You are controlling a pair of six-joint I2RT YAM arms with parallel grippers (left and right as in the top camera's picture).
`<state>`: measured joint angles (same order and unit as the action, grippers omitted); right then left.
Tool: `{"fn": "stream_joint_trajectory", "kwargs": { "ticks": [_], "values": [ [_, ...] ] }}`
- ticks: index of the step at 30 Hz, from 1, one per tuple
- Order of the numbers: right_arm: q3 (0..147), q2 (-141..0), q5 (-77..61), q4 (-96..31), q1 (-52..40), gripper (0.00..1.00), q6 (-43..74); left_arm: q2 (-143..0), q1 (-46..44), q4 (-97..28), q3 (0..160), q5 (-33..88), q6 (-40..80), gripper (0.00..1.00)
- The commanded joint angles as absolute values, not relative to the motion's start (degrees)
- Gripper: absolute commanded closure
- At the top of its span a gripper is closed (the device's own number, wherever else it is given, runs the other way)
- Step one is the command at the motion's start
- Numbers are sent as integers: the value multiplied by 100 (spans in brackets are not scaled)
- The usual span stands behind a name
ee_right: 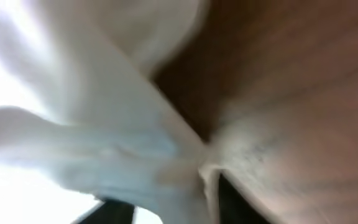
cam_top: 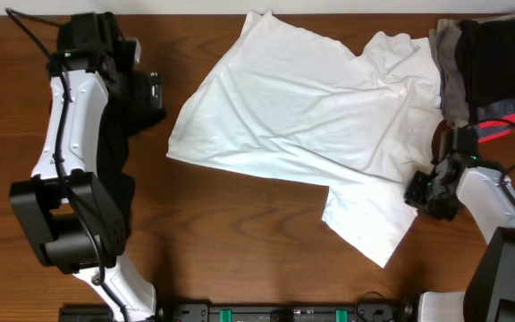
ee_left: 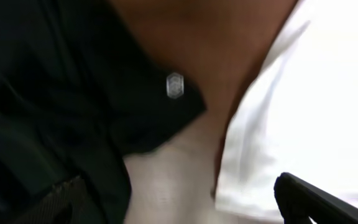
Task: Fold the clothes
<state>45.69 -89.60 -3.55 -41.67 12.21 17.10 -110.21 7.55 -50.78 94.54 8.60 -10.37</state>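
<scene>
The large white short-sleeved cotton T-shirt (cam_top: 302,107) lies rumpled and unfolded across the middle and right of the brown wooden desk (cam_top: 240,259), with one flap reaching toward the near edge. The right tool (cam_top: 421,190) is at the shirt's right-hand edge, just beside that flap and right against the cloth. Its wrist view is badly blurred: white fabric fills the left and middle and seems to bunch right at the dark fingers (ee_right: 232,202) along the bottom. I cannot tell from that view how wide the fingers stand or whether they grip the cloth. The left tool (cam_top: 153,89) is well apart from the T-shirt, on the far left over a black garment with a small white logo (ee_left: 174,85). Its fingers are spread wide with nothing between them. In its wrist view the shirt's white edge shows on the right, with a strip of bare desk between it and the black cloth. From overhead the left arm hides most of that black garment. A stack of folded grey, black and coral-striped garments (cam_top: 494,63) sits at the far right corner, cut off by the frame, with the shirt's right end lying against it.
</scene>
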Motion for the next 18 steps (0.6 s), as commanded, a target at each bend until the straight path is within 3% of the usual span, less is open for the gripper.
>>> {"fn": "stream_joint_trajectory", "kwargs": {
  "ticks": [1,5,8,18],
  "values": [
    [4657,-8882,-945,-4088,1201,40,1210,-11124,762,-5389,9209,856,-701,2],
    [4681,-8882,-945,-4093,1155,29,1210,-11124,762,-5898,8910,1288,-462,4],
    [4683,-8882,-947,-4115,1155,28,1212,-11122,738,-6095,8670,1717,-460,11],
    [4683,-8882,-993,-4152,1155,28,1208,-11122,447,-4921,7400,1734,-244,11]
  ]
}}
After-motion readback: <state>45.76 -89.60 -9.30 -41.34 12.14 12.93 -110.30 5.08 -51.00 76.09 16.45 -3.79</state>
